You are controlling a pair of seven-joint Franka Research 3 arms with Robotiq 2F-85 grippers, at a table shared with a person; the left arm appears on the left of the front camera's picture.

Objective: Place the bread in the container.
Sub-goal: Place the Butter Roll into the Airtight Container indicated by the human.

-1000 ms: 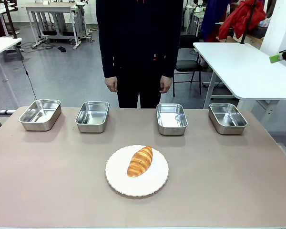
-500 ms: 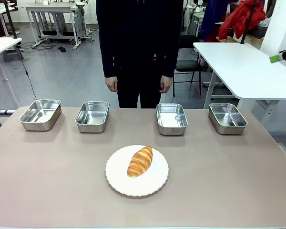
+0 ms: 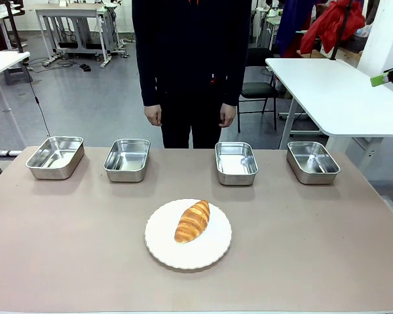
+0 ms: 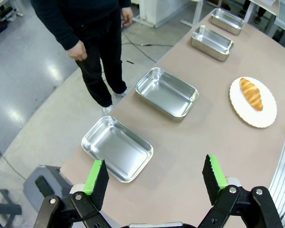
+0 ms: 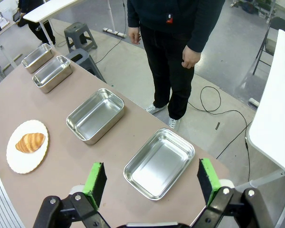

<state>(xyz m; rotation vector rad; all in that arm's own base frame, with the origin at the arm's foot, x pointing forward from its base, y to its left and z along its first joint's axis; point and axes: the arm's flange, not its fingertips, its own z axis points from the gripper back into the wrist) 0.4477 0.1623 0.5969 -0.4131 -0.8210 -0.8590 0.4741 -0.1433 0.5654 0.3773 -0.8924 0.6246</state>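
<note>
The bread (image 3: 192, 221), a golden-brown ridged roll, lies on a round white plate (image 3: 209, 252) in the middle of the table. Several alike steel pans, any of them maybe the container, stand empty in a row along the far edge, at far left (image 3: 56, 156), inner left (image 3: 127, 159), inner right (image 3: 236, 161) and far right (image 3: 312, 161). High over the leftmost pan (image 4: 116, 148) my left gripper (image 4: 154, 161) hangs open and empty; the bread (image 4: 251, 93) lies far off. My right gripper (image 5: 151, 164) is open and empty above the rightmost pan (image 5: 159, 163); the bread (image 5: 30, 142) is at the left.
A person in dark clothes (image 3: 191, 65) stands at the table's far edge between the two middle pans, hands hanging at the sides. A white side table (image 3: 334, 91) stands beyond the right corner. Bare tabletop surrounds the plate.
</note>
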